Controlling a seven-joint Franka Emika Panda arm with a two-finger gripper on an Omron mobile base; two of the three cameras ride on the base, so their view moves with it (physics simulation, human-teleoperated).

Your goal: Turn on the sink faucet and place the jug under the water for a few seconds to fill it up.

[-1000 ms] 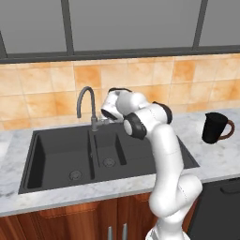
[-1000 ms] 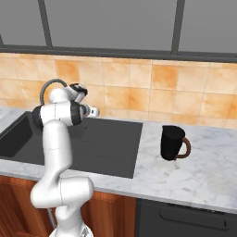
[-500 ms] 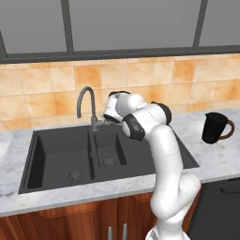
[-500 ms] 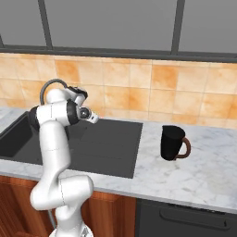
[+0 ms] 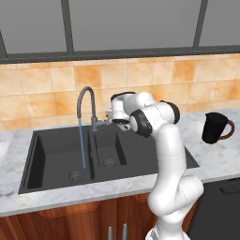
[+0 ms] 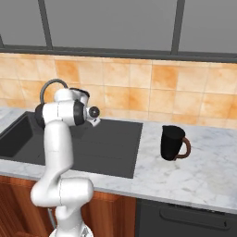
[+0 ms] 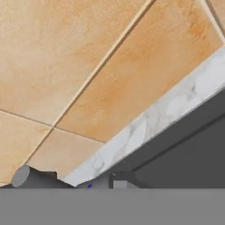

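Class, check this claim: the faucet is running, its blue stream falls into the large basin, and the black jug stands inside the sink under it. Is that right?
Not quite. The water does run from the faucet into the large basin of the sink, but the jug stands on the marble counter far to the right, outside the sink. The left base view shows it.

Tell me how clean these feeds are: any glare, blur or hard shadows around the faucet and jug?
Left base view: flat, even light, no glare; the water reads crisply against the dark sink. Right base view: the jug is sharp, throwing hardly any shadow on the counter. Hand view: soft and pixelated on the wall tiles, the sink faucet barely in frame.
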